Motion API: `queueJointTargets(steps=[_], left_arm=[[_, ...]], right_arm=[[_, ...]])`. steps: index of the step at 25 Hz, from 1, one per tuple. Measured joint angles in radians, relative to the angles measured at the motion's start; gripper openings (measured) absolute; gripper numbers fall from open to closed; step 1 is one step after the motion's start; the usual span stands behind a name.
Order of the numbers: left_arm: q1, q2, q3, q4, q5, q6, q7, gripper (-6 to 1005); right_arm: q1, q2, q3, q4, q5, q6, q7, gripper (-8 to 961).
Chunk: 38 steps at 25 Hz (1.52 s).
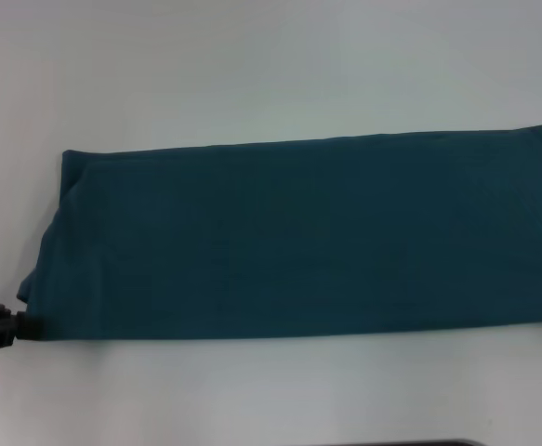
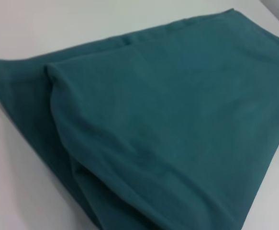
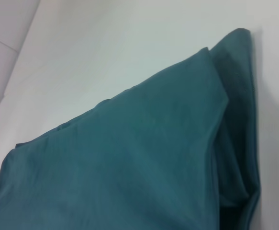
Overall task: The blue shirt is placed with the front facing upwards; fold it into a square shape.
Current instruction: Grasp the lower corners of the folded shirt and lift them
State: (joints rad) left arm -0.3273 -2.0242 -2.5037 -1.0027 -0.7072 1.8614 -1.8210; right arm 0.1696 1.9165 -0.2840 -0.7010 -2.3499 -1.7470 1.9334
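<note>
Now blue shirt (image 1: 298, 237) folded, plain side up, long axis left-right.

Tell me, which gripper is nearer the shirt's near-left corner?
Left. The left gripper sits right at the blue shirt's near-left corner; the right gripper is out of the head view.

No readable text, label, brand, number or sign in any view. The folded dark teal-blue cotton shirt (image 1: 298, 237) shows only plain fabric on its upper face in the head view; both wrist views show plain teal cloth and fold edges, no lettering and no tag. The white worktop (image 1: 252, 74) carries no markings either.
</note>
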Motion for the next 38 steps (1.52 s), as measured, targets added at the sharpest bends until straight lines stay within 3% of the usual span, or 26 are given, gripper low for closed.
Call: queueJointTargets(steps=[38], left_arm=[[0.014,-0.004,0.0,0.006,0.035,0.031,0.004,87]], right_arm=[[-0.003,-0.001,0.009,0.0,-0.003,-0.017,0.002,12]])
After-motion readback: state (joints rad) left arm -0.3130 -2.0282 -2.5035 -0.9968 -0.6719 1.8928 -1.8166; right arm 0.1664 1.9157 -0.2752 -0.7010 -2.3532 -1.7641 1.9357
